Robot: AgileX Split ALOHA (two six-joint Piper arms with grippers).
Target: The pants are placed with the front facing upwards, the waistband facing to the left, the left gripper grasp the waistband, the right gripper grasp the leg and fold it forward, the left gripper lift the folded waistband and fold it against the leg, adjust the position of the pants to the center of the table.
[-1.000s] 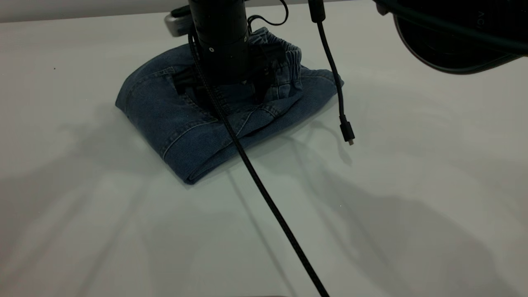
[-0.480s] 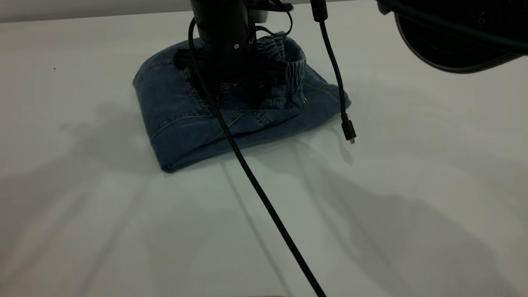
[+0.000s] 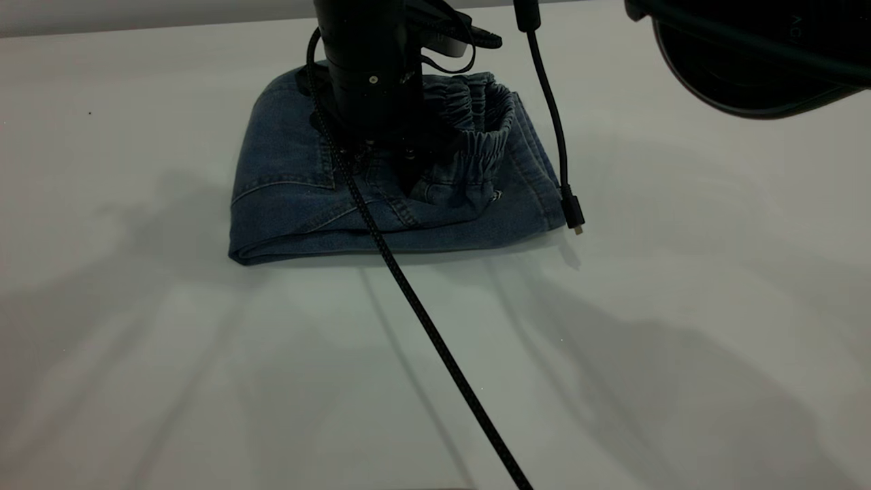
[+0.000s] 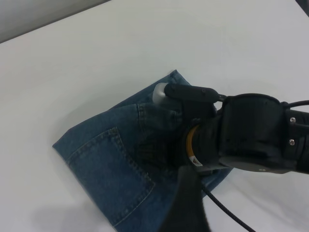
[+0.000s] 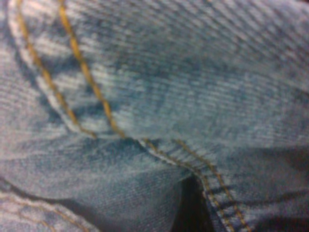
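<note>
Nearest, bare table (image 3: pixel 612 381), crossed by a braided cable (image 3: pixel 422 313) running up to the working arm. Past it the pants (image 3: pixel 286 204), folded into a thick bundle, sit nearer the far edge than the near one, slightly left of the middle. Long axis runs roughly parallel to the near edge; the fold line faces that edge, back pocket up at the left end, the waistband (image 3: pixel 486 133) ruffled and half-upright at the right end. Right gripper (image 3: pixel 405 163) is planted on top of the bundle; can't tell whether it pinches denim or only presses. Left gripper (image 4: pixel 186 208) hangs off to the side, above the table, grip state can't tell.

Risks: if only the top layer is held, it could slide and open the fold. A dangling plug (image 3: pixel 575 219) at the bundle's right near corner could snag the hem. Raised waistband may spring back
</note>
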